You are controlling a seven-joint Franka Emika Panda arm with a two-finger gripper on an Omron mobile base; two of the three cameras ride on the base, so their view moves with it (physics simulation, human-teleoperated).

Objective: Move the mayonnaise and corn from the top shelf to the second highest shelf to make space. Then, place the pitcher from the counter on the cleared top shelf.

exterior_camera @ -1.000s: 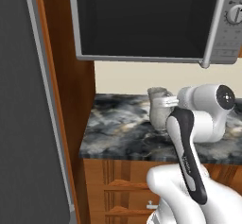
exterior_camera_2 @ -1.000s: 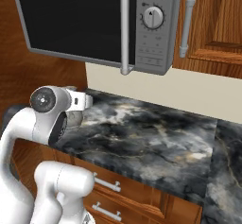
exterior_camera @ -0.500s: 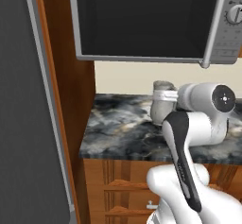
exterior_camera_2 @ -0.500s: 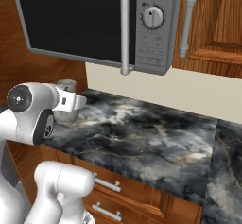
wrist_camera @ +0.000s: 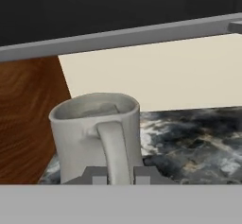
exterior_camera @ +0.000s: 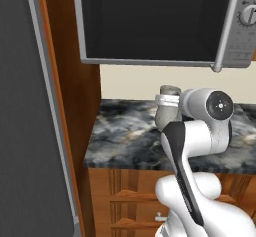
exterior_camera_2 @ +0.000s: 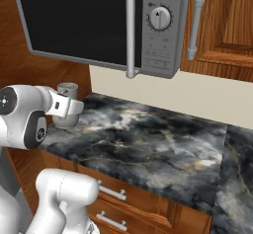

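Left base view
Arm: rises from the lower right, elbow bent, wrist [exterior_camera: 216, 112] turned toward the back wall.
Pitcher [exterior_camera: 168, 110]: grey stone-coloured, held upright above the surface [exterior_camera: 125, 141], right against the front of the wrist; lower body partly hidden by the arm.
Tool: hidden behind the wrist, fingers not visible here.
Microwave [exterior_camera: 160, 23]: above the pitcher and the wrist.
Fridge door [exterior_camera: 30, 131]: dark grey slab, well to the left of the arm.

Right base view
Arm: comes in from the lower left, white wrist link [exterior_camera_2: 64, 105] reaching rightward.
Pitcher [exterior_camera_2: 66, 91]: just beyond the wrist link, above the left back corner of the surface [exterior_camera_2: 148, 144]; rim shows above the link, belly below it.
Tool: covered by the wrist link, sitting at the pitcher.
Microwave [exterior_camera_2: 99, 23]: overhead, above and to the right of the pitcher.
Wooden cabinet [exterior_camera_2: 222, 25]: upper right, well apart from the tool.
Drawers [exterior_camera_2: 113, 198]: below the surface's front edge, with silver handles.

Hand view
Tool [wrist_camera: 117, 175]: pressed together, pinching the pitcher's handle between the two dark tips.
Pitcher [wrist_camera: 82, 133]: directly ahead of the tool, upright, open mouth on top, handle facing the tool.
Surface [wrist_camera: 198, 138]: dark marbled stone, ahead and to the right of the tool.
Wooden panel [wrist_camera: 28, 119]: to the left of the pitcher.
Pale wall [wrist_camera: 165, 76]: behind the pitcher.
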